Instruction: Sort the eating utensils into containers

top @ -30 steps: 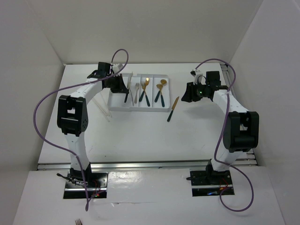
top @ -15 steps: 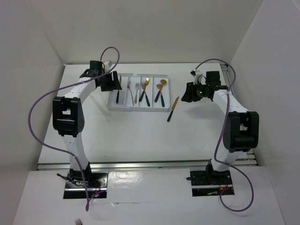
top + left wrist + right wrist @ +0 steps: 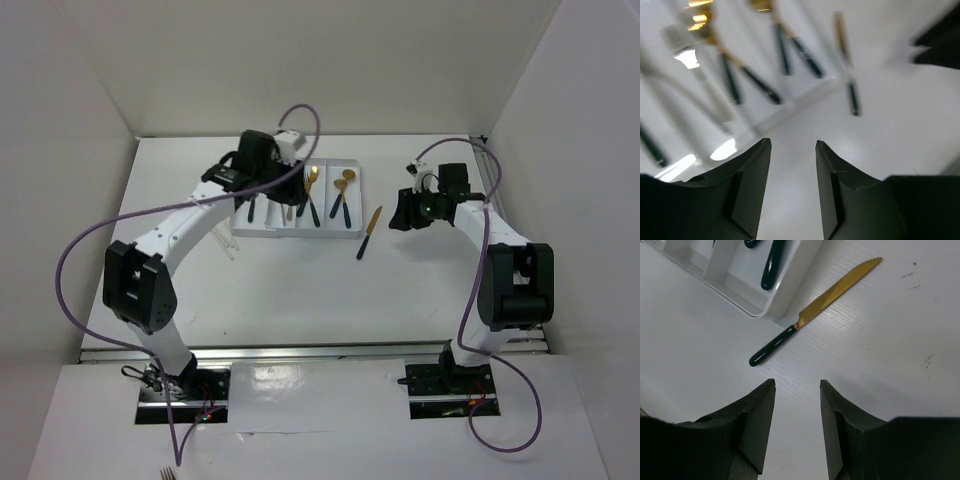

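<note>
Right wrist view: the right gripper [image 3: 796, 390] is seen with jaws apart, nothing held. Just beyond it, a gold knife [image 3: 810, 315] is laid outside the tray [image 3: 775, 307], beside its right edge. Over the tray's left part, the left gripper [image 3: 792, 150] is likewise parted and empty. Forks [image 3: 308, 185] and spoons [image 3: 342, 190] are lodged in its compartments.

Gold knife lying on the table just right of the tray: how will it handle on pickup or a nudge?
The knife looks thin and rigid: likely stiff and light. Lying flat on the smooth table, it would probably slide or pivot when pushed, not roll. Its glossy rounded handle may slip when pinched, and the flat blade gives little to grab.
</note>
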You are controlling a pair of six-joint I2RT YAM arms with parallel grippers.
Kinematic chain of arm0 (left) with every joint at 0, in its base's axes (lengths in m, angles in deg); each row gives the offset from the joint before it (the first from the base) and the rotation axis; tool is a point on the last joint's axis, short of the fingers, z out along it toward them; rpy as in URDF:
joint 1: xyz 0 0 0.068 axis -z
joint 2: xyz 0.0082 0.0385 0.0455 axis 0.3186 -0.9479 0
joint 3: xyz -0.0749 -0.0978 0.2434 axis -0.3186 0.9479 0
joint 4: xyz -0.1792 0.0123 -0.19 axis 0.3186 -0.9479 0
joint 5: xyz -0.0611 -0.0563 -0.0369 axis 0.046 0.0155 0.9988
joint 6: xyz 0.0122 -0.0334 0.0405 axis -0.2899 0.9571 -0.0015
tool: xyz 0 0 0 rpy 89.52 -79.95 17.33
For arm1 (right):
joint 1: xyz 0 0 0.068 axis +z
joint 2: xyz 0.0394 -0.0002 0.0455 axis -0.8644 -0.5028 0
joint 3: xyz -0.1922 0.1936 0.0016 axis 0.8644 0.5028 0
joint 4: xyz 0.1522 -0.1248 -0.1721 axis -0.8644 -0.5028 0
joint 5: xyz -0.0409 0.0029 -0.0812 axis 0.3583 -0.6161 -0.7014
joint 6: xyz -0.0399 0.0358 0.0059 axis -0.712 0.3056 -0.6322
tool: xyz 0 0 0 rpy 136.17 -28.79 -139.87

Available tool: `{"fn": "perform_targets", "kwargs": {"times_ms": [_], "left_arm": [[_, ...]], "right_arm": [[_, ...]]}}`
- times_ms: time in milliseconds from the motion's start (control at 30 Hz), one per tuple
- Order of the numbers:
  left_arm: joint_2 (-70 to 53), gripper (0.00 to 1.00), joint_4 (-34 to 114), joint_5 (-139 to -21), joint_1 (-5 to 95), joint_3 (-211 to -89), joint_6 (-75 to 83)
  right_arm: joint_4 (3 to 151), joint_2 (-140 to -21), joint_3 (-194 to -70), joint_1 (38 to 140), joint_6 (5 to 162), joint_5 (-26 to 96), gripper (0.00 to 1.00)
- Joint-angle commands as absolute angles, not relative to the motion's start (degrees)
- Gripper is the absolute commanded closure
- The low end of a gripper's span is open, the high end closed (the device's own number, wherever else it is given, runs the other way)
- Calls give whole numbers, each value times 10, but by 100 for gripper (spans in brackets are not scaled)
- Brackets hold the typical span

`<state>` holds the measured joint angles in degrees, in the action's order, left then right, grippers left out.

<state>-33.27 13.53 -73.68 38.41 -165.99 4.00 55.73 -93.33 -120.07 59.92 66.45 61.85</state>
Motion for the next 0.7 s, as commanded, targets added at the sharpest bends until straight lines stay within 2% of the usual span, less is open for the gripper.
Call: {"fn": "perform_targets", "kwargs": {"times_ms": [0,267,667], "left_arm": [[-286,47,113,-743,477,-1648,33],[-340,50,111,-810,625,-1655,45],[-491,48,99,-925,681,-1752,119]], "right_arm": [[589,-870,-1187,590,666,576,51],[613,-788,-1146,579,733,392,51],[549,-650,-1101,567,755,362,49]]}}
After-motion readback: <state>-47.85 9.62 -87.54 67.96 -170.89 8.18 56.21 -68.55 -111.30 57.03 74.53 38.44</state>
